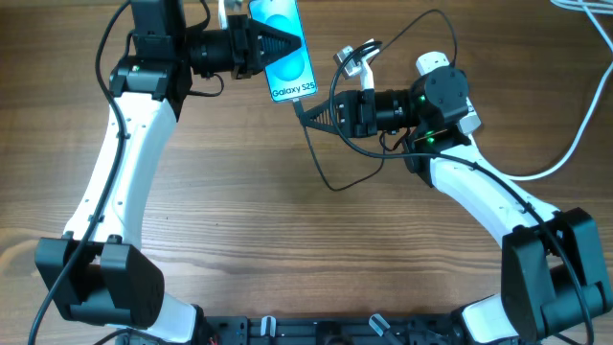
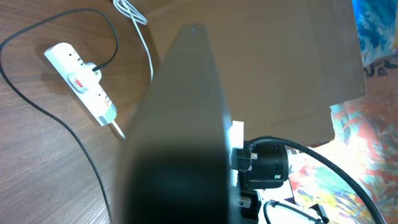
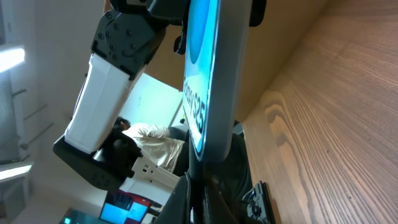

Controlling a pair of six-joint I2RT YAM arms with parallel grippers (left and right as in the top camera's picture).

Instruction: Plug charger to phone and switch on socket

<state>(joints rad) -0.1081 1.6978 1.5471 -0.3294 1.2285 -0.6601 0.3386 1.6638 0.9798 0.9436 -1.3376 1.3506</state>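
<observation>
Evidently charger (image 1: pixel 331 188) tip hidden inside phone's bottom port

Brown wood-grain table top (image 1: pixel 287 230): matt, smooth, low sheen, grain uneven and boldly looped in places. Flat cyan-screened phone (image 1: pixel 284 43): glossy glass face; in the right wrist view its rim reads as satin silver metal. Long thin black charger cable (image 1: pixel 331 188): matt, rubbery-looking jacket. White elongated power strip (image 2: pixel 81 78): smooth moulded plastic, slight sheen. White arm shells (image 1: pixel 124 182): glossy moulded plastic with soft highlights. Black joint housings (image 1: pixel 158 43): matt plastic or coated metal, can't tell which.
</observation>
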